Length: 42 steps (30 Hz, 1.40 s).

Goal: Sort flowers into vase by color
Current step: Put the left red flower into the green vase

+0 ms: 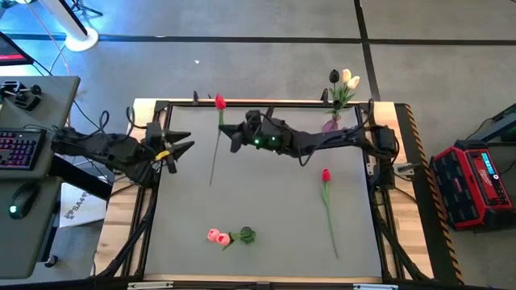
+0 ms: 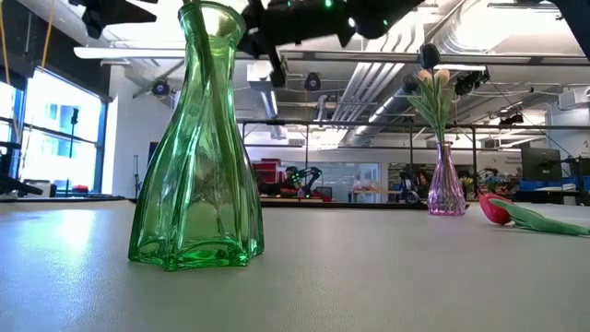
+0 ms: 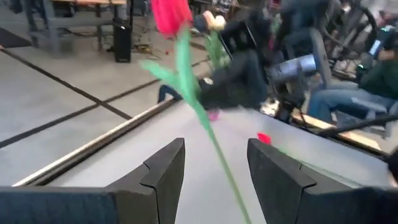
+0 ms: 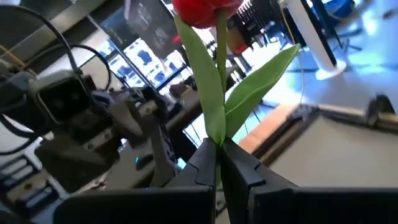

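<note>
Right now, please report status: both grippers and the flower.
Right gripper shut on red tulip, lifted off table. Left gripper open, nothing between fingers. Nothing blocking.

right arm reaches across the table's far side — right gripper (image 1: 228,131) fingers pressed together, pinching | left arm at left edge — left gripper (image 1: 187,143) fingers parted, holding nothing

open tabletop centre (image 1: 266,193), pink vase (image 1: 330,123) blocking far edge

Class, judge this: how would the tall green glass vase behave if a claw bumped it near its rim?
The green vase looks tall with a narrow waist, so it probably tips easily. Being glass, it is likely fragile and slippery.
</note>
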Motion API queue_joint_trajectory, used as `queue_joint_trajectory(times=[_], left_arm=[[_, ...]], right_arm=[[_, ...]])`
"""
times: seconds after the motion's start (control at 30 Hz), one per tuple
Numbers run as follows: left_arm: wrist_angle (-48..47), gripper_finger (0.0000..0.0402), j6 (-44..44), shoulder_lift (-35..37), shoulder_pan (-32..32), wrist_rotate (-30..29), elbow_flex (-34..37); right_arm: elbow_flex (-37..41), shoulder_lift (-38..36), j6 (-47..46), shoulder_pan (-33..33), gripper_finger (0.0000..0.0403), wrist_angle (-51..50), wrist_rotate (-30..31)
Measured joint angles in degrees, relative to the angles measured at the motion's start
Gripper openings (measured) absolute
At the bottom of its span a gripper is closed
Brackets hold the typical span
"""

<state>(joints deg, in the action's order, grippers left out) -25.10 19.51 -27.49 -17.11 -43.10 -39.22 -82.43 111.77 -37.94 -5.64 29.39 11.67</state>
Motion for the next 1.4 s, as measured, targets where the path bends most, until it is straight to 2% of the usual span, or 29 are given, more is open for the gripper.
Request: queue_joint_trajectory(times=[0.33, 0.73, 1.0, 1.4], left_arm=[[4.9, 0.0163, 0.0, -3.7, 0.0, 0.6, 0.0], [5.7, 0.0163, -0.2, -2.6, 0.0, 0.6, 0.0], [6.0, 0.0163, -1.6, -0.6, 0.0, 0.6, 0.0], [6.5, 0.0163, -1.7, 2.1, 0.0, 0.5, 0.0]], right_arm=[[-14.0, 0.0, 11.4, 0.3, 0.0, -15.7, -2.1], [-22.5, 0.0, 21.2, 2.1, 0.0, -21.1, -4.5], [-25.3, 0.0, 23.0, 3.6, 0.0, -24.5, -4.9], [-25.6, -0.9, 23.0, 4.3, 0.0, -25.1, -11.4]])
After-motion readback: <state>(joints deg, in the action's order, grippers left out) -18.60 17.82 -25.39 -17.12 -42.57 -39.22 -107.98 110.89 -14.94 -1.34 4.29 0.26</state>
